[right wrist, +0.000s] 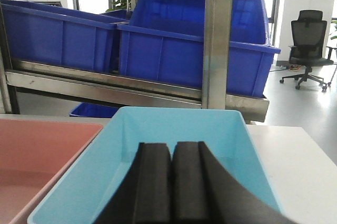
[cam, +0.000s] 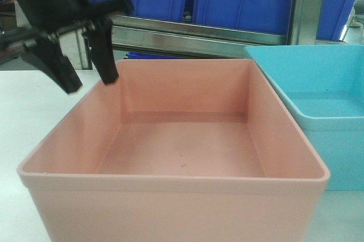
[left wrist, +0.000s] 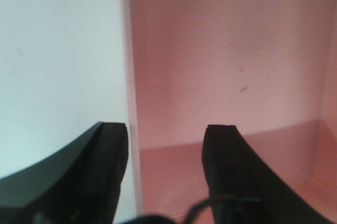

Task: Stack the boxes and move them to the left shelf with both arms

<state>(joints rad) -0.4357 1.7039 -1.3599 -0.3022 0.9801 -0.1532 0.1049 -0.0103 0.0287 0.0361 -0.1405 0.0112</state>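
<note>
Astride pink tub (cam: 170, 211) wall, left fingers (left wrist: 108, 166) spread, right fingers (right wrist: 152, 182) seemingly clenched over blue tub (right wrist: 179, 124).

One pink tub (cam: 170, 140), one sky-blue tub (cam: 324, 83), two grippers (cam: 90, 82) (right wrist: 171, 150).

**Two tubs side by side, unstacked**

I saw the salmon-pink rectangular plastic tub (cam: 170, 208) sitting upright nearest the front camera, open top up, its smooth floor bare. The light sky-blue plastic tub (cam: 341, 157), of like shape, stood just beside it on the right and a little farther back; I could not tell whether the rims touched. Behind both ran the flat front bar of the stainless-steel shelf rack (cam: 199, 34). The black left gripper (cam: 90, 82) hung with fingers spread astride the pink tub's left wall, one inside and one outside. The black right gripper (right wrist: 171, 150) had its fingers pressed together above the blue tub.
</note>
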